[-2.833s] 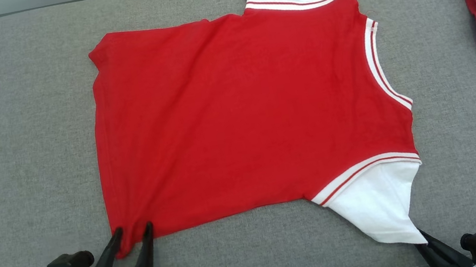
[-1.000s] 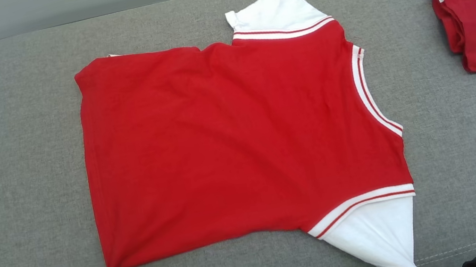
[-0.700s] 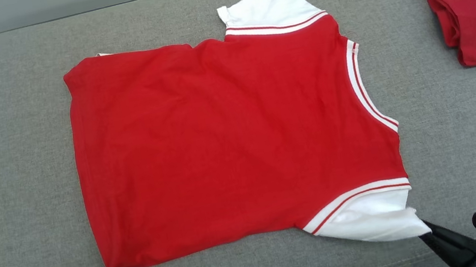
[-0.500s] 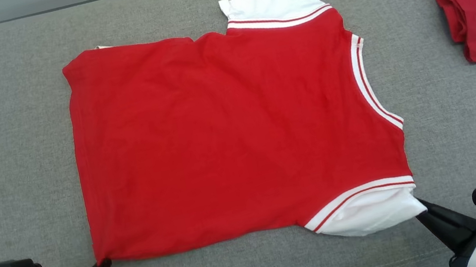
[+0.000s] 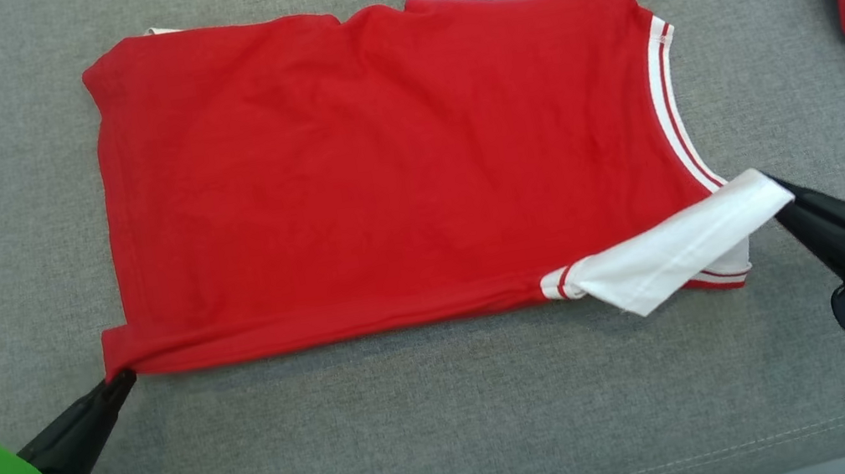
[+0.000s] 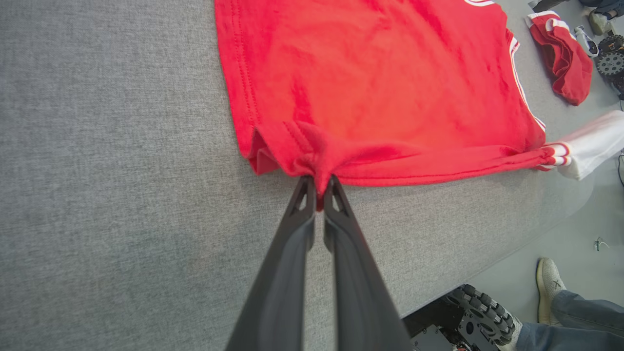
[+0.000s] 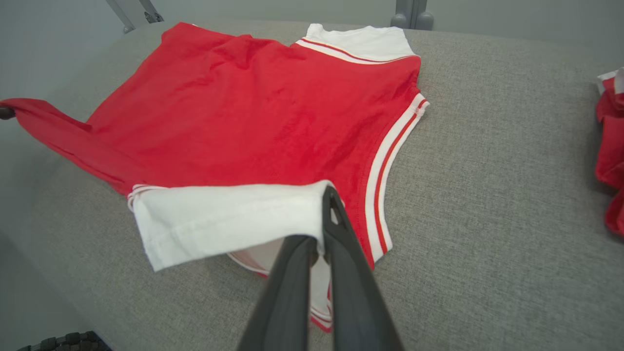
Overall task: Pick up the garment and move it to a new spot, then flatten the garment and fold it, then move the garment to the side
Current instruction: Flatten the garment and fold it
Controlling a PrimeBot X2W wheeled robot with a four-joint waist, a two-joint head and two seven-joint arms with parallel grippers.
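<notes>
The left gripper pinches the red hem corner; the right gripper pinches the white sleeve tip, both raised slightly. Gripping both near corners likely lets the near edge of the garment, spread flat on the grey surface, fold over evenly.

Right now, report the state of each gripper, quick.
Left gripper: closed, pinching the hem corner of the red shirt.
Right gripper: closed, pinching the edge of the white sleeve.
</notes>
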